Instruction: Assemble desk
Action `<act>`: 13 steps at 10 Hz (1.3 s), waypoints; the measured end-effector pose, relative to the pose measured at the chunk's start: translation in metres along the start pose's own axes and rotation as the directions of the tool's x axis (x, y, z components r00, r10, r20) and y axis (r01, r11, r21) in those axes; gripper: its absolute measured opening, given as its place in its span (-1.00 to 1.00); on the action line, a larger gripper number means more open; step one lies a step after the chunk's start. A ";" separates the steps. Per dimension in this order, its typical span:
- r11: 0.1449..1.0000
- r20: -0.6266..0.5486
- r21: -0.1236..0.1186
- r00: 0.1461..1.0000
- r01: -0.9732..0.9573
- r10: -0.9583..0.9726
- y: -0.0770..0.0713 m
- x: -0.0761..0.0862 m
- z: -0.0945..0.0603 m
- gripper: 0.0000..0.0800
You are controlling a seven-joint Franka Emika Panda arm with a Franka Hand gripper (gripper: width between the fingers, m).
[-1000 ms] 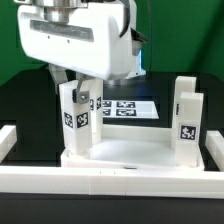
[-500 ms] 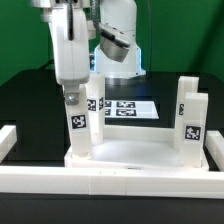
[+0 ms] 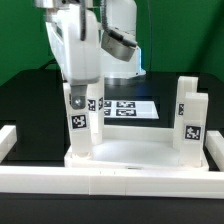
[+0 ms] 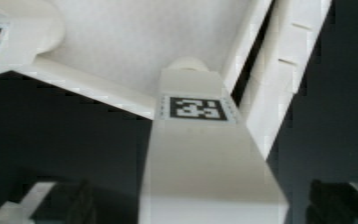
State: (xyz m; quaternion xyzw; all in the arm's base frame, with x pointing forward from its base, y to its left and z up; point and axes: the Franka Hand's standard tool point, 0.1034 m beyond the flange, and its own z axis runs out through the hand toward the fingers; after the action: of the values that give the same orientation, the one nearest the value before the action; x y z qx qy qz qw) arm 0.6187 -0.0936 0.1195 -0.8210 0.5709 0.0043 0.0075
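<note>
The arm [image 3: 118, 45] is showing smooth white rounded shells with a dark band at one joint; the gripper [image 3: 80, 88] is showing a white blocky body and grey fingers [image 4: 34, 203].

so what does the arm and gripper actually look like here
In the exterior view the arm is glossy white with rounded, smooth shells and a dark band at a joint. The gripper hangs from a boxy white hand body, narrowing to greyish fingers at the bottom. In the wrist view only grey blurred fingertips show at the frame's edge. A dark cable but no printed markings are clearly visible on the arm.
</note>
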 end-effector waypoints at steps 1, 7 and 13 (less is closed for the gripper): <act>0.993 -0.008 0.006 0.993 0.121 -0.121 -0.001 -0.002 0.001 0.61; 0.765 -0.015 -0.013 0.764 0.644 -0.645 -0.003 -0.006 0.002 0.62; 0.444 -0.004 -0.036 0.444 0.895 -0.896 -0.001 -0.003 0.002 0.62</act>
State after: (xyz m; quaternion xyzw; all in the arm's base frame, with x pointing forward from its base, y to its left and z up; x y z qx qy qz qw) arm 0.6182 -0.0903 0.1174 -0.9986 0.0525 -0.0015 -0.0094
